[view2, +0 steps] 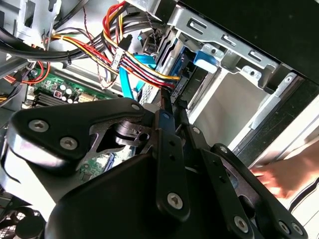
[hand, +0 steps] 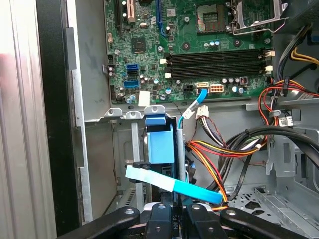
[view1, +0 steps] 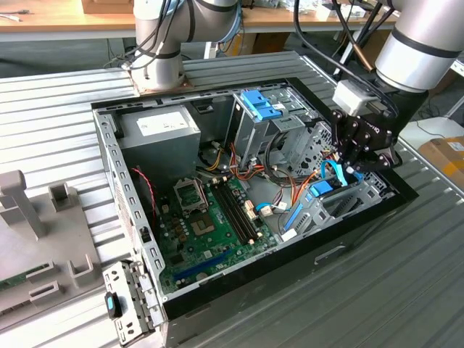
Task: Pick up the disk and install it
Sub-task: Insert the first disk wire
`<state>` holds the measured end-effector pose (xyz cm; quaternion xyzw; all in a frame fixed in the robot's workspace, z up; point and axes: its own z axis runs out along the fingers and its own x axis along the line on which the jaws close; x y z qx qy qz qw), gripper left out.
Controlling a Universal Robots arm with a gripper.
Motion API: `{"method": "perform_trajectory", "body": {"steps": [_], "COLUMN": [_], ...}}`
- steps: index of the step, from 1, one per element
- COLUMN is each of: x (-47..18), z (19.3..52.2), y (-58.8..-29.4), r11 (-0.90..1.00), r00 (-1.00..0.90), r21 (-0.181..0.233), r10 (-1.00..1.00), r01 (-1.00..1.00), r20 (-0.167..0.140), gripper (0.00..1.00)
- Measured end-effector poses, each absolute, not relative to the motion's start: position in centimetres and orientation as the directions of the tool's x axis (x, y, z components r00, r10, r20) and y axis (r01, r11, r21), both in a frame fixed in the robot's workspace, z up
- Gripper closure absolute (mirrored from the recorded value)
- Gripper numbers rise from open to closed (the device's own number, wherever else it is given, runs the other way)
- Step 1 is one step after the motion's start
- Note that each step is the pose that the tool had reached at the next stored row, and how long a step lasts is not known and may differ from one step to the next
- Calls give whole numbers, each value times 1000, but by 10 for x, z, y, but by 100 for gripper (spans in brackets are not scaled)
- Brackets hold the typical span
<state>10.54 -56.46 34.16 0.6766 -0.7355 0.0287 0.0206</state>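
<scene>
Ribbed metal bench [view1: 406,290] is carrying an open desktop case [view1: 119,188], lying on its side with the internals facing up. Arm base [view1: 156,65] is sitting on the bench behind the case. Grey fixture block [view1: 29,210] is standing off toward the exterior view's left.

Inside the case, the green motherboard [view1: 196,232] is lying flat and the grey power-supply box [view1: 163,127] is sitting in the far corner. The tall metal cage with the blue latch [view1: 259,105] is standing between that box and the arm's wrist.

Gripper [view1: 351,170] is reaching down into the drive bay [view1: 355,203] at the case's end on the exterior view's right. Jaws are clenching narrowly on the disk [view1: 321,188], gripping it edge-on.

The disk is standing on edge in that bay, its blue carrier rail facing the camera in the first wrist view [hand: 160,144]. Its far end is sitting against the bay's metal bracket, on the motherboard side. In the second wrist view the blue rail [view2: 183,64] is running straight on from the gripper [view2: 173,102] into the bay.

A light-blue flat cable [hand: 174,184] is crossing just in front of the disk, close to the gripper [hand: 180,206]. A red, yellow and orange wire bundle [hand: 219,149] is looping beside it, and both are crowding the bay opening.
</scene>
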Motion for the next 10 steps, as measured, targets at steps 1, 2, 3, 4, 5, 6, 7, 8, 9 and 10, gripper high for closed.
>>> {"method": "perform_trajectory", "body": {"steps": [1, 2, 3, 4, 5, 6, 7, 8, 9, 10], "x": [105, 105, 105, 105, 105, 105, 105, 105, 105, 105], "z": [342, 342, 341, 341, 341, 341, 341, 341, 342, 342], "y": [-565, -565, -565, -565, -565, -565, -565, -565, -565, -565], "r11": [83, 83, 83, 83, 83, 83, 83, 83, 83, 83], "r00": [-84, -84, -84, -84, -84, -84, -84, -84, -84, -84], "r21": [-14, -14, -14, -14, -14, -14, -14, -14, -14, -14], "r10": [-994, -994, -994, -994, -994, -994, -994, -994, -994, -994], "r01": [-996, -996, -996, -996, -996, -996, -996, -996, -996, -996], "r20": [69, 69, 69, 69, 69, 69, 69, 69, 69, 69], "gripper": [83, 83, 83, 83, 83, 82, 75, 75, 75, 75]}}
